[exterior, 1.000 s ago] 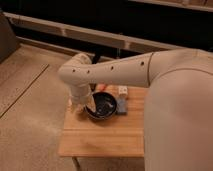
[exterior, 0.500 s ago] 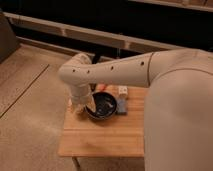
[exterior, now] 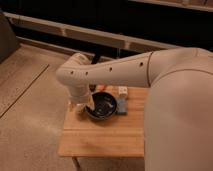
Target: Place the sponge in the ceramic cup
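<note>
Speckled floor [exterior: 30,100] lies open to the left of and in front of a small wooden tabletop [exterior: 105,137], and a dark wall with a pale rail runs along the back. All the things crowd the rear half of the tabletop, while the front half shows bare wood out to its front and left edges. The right edge is covered by the robot's broad white body. A wide dark bowl [exterior: 104,106] sits about mid-width at the rear. The sponge [exterior: 121,105] lies flat just beside the bowl's right rim, between the bowl and the robot's body, with little room on that side. A small white bottle [exterior: 122,91] stands just behind the sponge, near the back edge. The white arm sweeps in from the right above the back edge, bends at its elbow over the rear left corner and drops down. The pincer [exterior: 85,106] hangs low at the bowl's left rim, close to the tabletop's left edge, its fingers apart and well clear of the sponge. The ceramic cup cannot be told apart from the arm's pale parts in that corner
</note>
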{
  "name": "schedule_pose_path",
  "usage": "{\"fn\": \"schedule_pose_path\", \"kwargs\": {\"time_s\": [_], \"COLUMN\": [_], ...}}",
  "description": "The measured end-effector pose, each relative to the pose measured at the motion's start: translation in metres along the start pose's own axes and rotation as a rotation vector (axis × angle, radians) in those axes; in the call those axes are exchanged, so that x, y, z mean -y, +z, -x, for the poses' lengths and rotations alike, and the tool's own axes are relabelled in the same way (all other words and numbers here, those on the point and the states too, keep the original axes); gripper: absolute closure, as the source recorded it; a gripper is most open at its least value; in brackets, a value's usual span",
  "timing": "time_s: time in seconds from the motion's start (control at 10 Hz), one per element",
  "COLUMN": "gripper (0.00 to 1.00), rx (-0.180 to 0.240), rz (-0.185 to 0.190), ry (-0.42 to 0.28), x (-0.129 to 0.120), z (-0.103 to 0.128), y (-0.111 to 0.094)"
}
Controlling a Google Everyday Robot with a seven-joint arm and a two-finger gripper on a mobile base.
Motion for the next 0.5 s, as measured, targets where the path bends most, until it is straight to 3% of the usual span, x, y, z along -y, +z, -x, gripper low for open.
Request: {"fn": "schedule_pose_path", "kwargs": {"time_s": [0.2,0.3,0.4,0.5], "gripper": [0.35,0.35,0.35,0.35], "rx": [0.179,0.251,0.304,0.329], "rz": [-0.019,-0.008,0.002,0.008], "ry": [-0.094,-0.122,-0.140,-0.153], "x": [-0.001,-0.001,0.001,0.000], "z": [0.020,0.024,0.026,0.027], "y": [-0.020,-0.030,-0.039,-0.043]}}
